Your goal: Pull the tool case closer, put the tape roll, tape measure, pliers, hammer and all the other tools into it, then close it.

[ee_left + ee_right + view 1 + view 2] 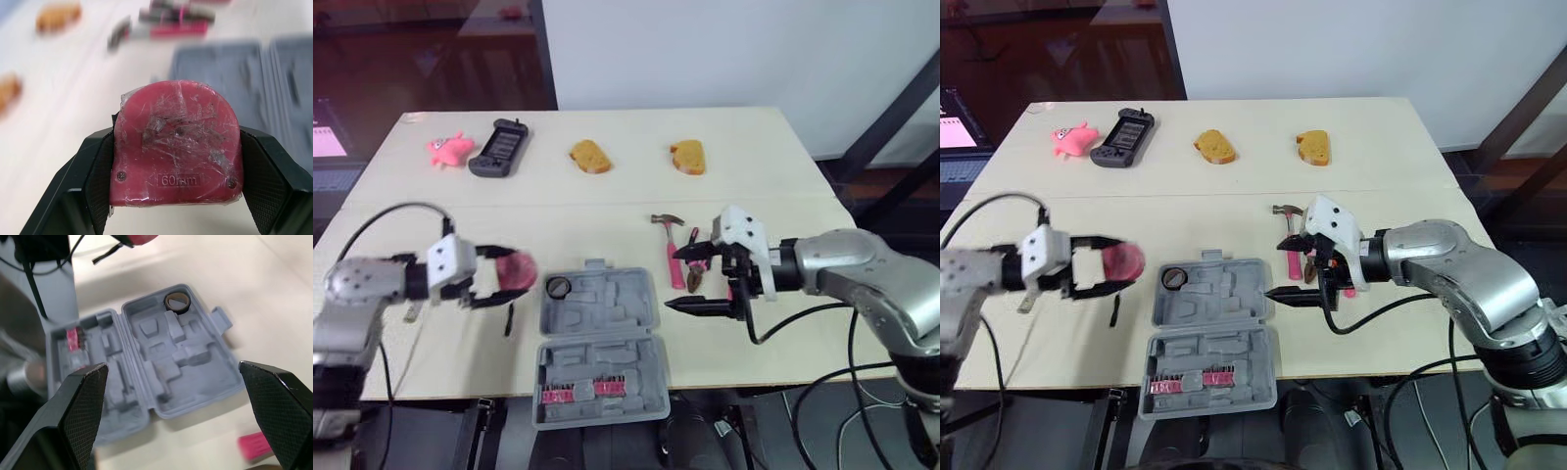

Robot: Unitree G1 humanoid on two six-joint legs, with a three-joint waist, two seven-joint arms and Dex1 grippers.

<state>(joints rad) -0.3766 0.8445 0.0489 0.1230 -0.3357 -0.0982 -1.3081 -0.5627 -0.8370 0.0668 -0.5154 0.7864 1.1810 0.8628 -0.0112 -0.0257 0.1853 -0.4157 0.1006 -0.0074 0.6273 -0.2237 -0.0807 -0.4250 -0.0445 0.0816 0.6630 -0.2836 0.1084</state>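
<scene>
The grey tool case (600, 338) lies open at the table's near edge, its lid half toward me. A dark tape roll (557, 287) sits in the far left corner of its tray. My left gripper (509, 275) is shut on the red tape measure (176, 142), held above the table just left of the case. My right gripper (697, 279) stands open just right of the case with nothing between its fingers. Behind it lie the pink-handled hammer (672, 249) and the pliers (695, 278), partly hidden by the fingers.
Along the table's far side lie a pink toy (448, 148), a black handheld device (500, 148) and two pieces of toast (590, 156) (688, 156). Pink bits (579, 391) sit in the case's near half. A thin dark strap hangs from the tape measure left of the case.
</scene>
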